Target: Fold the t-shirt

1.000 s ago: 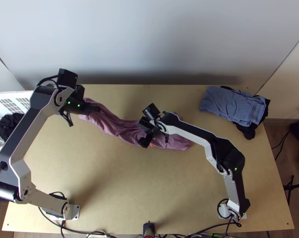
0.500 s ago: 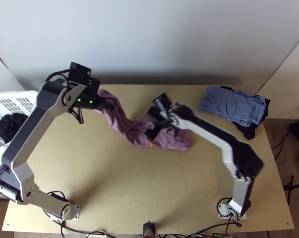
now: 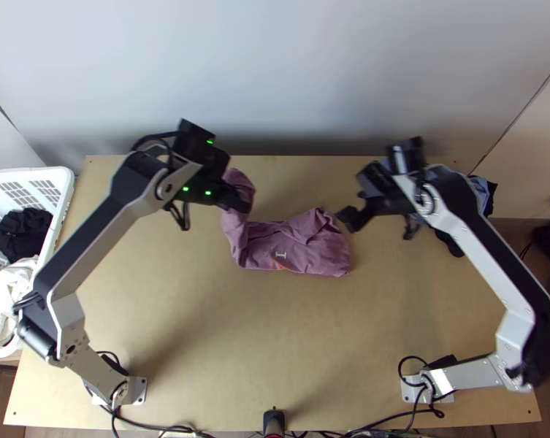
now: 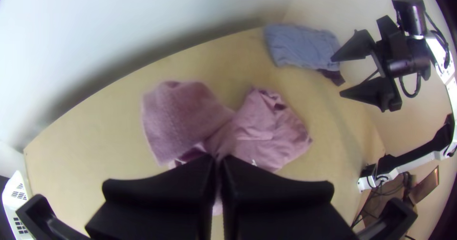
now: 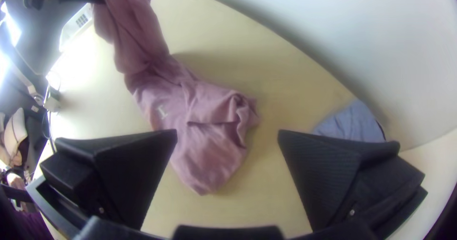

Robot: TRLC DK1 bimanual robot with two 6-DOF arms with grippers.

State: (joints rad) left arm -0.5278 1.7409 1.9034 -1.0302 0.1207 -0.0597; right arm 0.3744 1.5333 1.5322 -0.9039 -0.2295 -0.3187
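From where I stand, well off to the left of the t-shirt (image 3: 296,252) there is a white basket (image 3: 64,179) beside the desk (image 3: 201,328), with a black cloth (image 3: 17,233) and a white cloth (image 3: 8,296) inside. Next comes the left end effector (image 3: 239,201), over the t-shirt's left part, its two fingers closed together on the fabric and holding that part up off the desk. The t-shirt itself runs from there down onto the middle of the desk, where the rest lies in a narrow, rumpled bundle, doubled over on itself, with a small pale mark and a bit of orange on its near side. Its right end is wider, with a crumpled fold along the far edge. Just to the right of the t-shirt, and apart from it, the right end effector (image 3: 379,224) hangs above the desk with its fingers spread wide and nothing between them. Farther right and a little beyond the t-shirt lies a blue garment (image 4: 297,45), laid flat in a folded pile, with a dark cloth (image 3: 451,244) sticking out from under it.
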